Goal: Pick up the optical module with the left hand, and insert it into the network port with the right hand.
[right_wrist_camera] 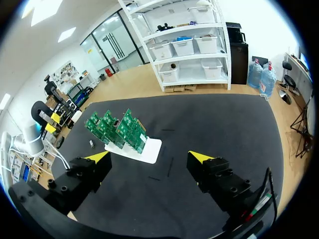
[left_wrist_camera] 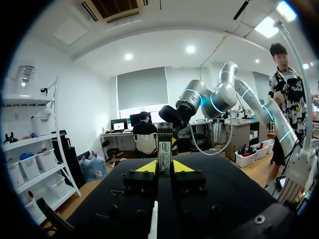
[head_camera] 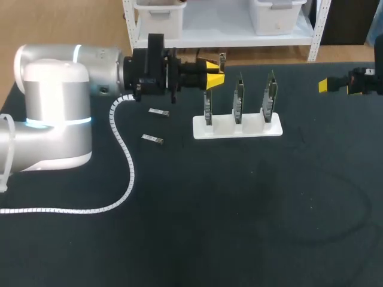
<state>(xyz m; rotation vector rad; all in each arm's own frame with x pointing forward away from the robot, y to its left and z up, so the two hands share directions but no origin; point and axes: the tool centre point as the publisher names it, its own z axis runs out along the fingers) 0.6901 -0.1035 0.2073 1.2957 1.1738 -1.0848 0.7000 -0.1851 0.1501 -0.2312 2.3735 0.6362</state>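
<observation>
Clamps a slim silver metal optical module (left_wrist_camera: 164, 145) between the yellow tips of the left gripper (head_camera: 214, 76), upper centre of frame, near the leftmost of 3 green circuit boards (head_camera: 239, 98) in a white plastic rack (head_camera: 224, 128). Holds the right gripper (head_camera: 324, 85) at upper right, jaws wide apart, holding nothing. Shows 2 small silver modules (head_camera: 158, 112) on the black table (head_camera: 239, 209), left of the rack.

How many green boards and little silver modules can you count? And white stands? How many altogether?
Green circuit boards: 3
Optical modules: 3, two on the table, one in the left gripper
White stand: 1
Total: 7
</observation>
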